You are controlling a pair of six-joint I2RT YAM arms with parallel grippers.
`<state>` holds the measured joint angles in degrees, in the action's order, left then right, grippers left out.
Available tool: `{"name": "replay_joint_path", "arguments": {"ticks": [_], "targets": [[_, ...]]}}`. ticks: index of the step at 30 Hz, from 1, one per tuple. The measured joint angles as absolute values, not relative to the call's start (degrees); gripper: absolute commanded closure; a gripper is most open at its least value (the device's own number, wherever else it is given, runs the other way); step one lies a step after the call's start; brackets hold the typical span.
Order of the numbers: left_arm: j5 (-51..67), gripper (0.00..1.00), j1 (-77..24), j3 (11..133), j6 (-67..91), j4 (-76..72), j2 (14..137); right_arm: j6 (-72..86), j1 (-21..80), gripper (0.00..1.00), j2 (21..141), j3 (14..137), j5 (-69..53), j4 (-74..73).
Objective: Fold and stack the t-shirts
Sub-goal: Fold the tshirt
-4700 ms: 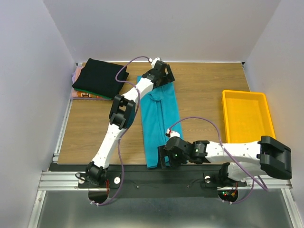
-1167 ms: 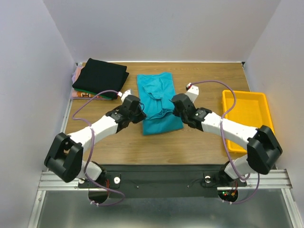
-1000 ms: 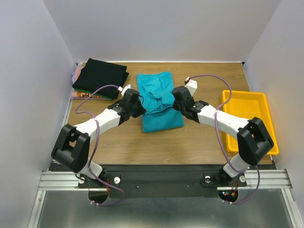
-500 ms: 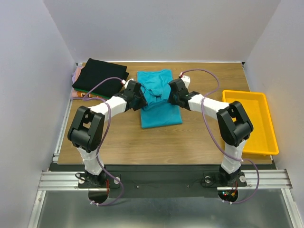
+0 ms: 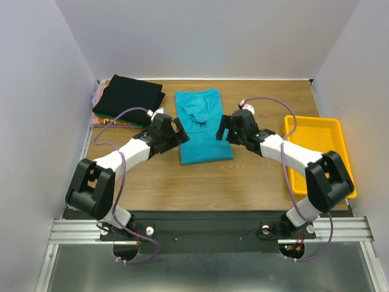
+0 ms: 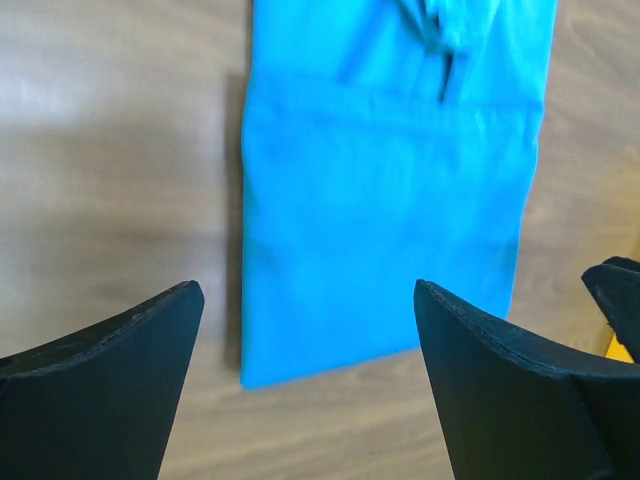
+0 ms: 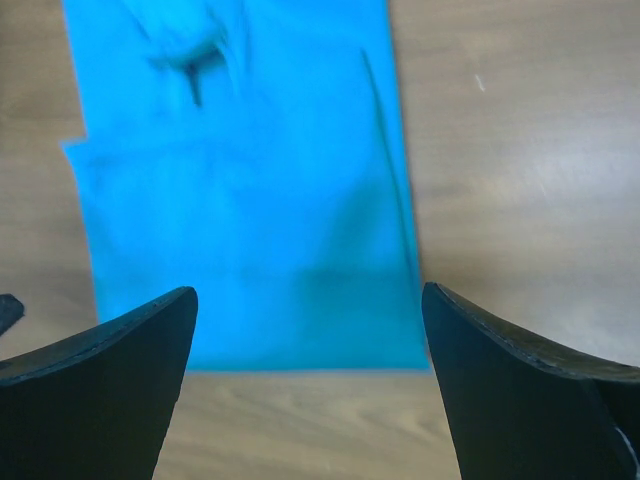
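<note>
**Both hands held open on either side of the folded turquoise t-shirt**

The left hand (image 5: 172,131) is seen with its fingers spread apart and nothing gripped between them. It is placed just beside the left edge of the turquoise t-shirt (image 5: 202,132), about halfway along its length. The right hand (image 5: 225,129) is likewise held apart and empty, just beside the shirt's right edge, so that the two hands face each other across the cloth.

In the left wrist view the turquoise t-shirt (image 6: 385,190) is framed between the fingers of the left hand (image 6: 305,292), with its near hem closest to them. In the right wrist view the same t-shirt (image 7: 250,225) is framed by the right hand (image 7: 308,293). Neither hand touches the cloth.

The shirt is laid flat as a long folded rectangle in the middle of the worktop (image 5: 249,179), with a small rumpled fold near its far end.

A stack of folded t-shirts (image 5: 129,99), black on top with coloured edges showing beneath, is found at the far left corner, apart from the turquoise one. The left arm is stretched across the worktop in front of that stack. A yellow tray (image 5: 317,152) is set at the right edge, well apart from the shirt, and its near left side is crossed by the right arm.
</note>
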<state>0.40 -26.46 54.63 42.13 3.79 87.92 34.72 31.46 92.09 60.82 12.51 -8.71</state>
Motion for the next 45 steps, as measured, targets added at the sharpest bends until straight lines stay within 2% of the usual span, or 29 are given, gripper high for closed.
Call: {"name": "replay_joint_path", "arguments": {"ticks": [5, 6, 7, 9, 10, 14, 20, 24, 26, 27, 28, 30, 31, 36, 39, 45], "targets": [[0.6, 0.02, -30.6, 44.3, 43.6, 2.6, 80.6, 36.8, 31.5, 0.03, 83.1, 49.6, 10.8, -8.8], [0.8, 0.04, -31.4, 42.8, 44.0, 2.5, 79.8, 37.2, 31.5, 0.06, 82.4, 48.4, 10.7, -9.0], [0.9, 0.08, -31.9, 41.6, 44.3, 2.2, 79.4, 38.1, 31.5, 0.14, 81.4, 46.3, 10.7, -9.1], [1.4, 0.17, -32.3, 39.8, 44.9, 1.5, 79.1, 39.4, 31.5, 0.21, 81.3, 44.5, 10.9, -9.6], [1.5, 0.19, -32.3, 39.0, 45.2, 1.2, 79.1, 39.8, 31.5, 0.31, 81.5, 44.1, 11.0, -9.6], [2.0, 0.29, -32.2, 38.2, 45.9, -0.5, 80.2, 42.0, 31.5, 0.44, 84.6, 44.1, 11.2, -9.2], [3.0, 0.48, -32.2, 38.5, 46.2, -3.7, 84.8, 43.5, 31.2, 0.47, 88.8, 44.3, 11.2, -8.0], [2.8, 0.67, -32.2, 39.5, 46.3, -5.3, 87.3, 43.7, 31.2, 0.56, 89.8, 44.5, 10.9, -6.2], [3.0, 0.78, -32.1, 40.4, 46.5, -5.9, 89.1, 43.6, 31.2, 0.64, 90.2, 44.6, 10.7, -5.5], [3.0, 0.99, -32.1, 41.0, 46.5, -6.2, 90.0, 43.6, 31.2, 0.68, 90.4, 44.6, 10.5, -5.2], [3.4, 1.0, -32.1, 41.8, 46.5, -6.5, 91.0, 43.8, 31.1, 0.79, 90.7, 44.6, 10.3, -4.8], [3.9, 1.0, -32.2, 42.6, 46.4, -7.1, 92.0, 43.6, 31.1, 0.95, 91.3, 44.6, 9.9, -4.0], [4.2, 1.0, -32.2, 42.6, 46.4, -7.4, 92.2, 43.7, 31.0, 1.0, 91.6, 44.6, 9.5, -3.6], [4.3, 1.0, -32.6, 39.4, 47.3, -7.9, 89.2, 43.4, 31.0, 1.0, 89.1, 42.4, 5.8, -2.8], [3.4, 1.0, -35.7, 33.0, 49.5, -5.5, 81.2, 43.9, 31.0, 0.99, 80.8, 36.4, 4.6, -4.0], [2.7, 1.0, -50.7, 26.6, 56.3, 1.5, 64.4, 46.6, 31.2, 1.0, 50.0, 22.0, -0.9, -15.7]]}}
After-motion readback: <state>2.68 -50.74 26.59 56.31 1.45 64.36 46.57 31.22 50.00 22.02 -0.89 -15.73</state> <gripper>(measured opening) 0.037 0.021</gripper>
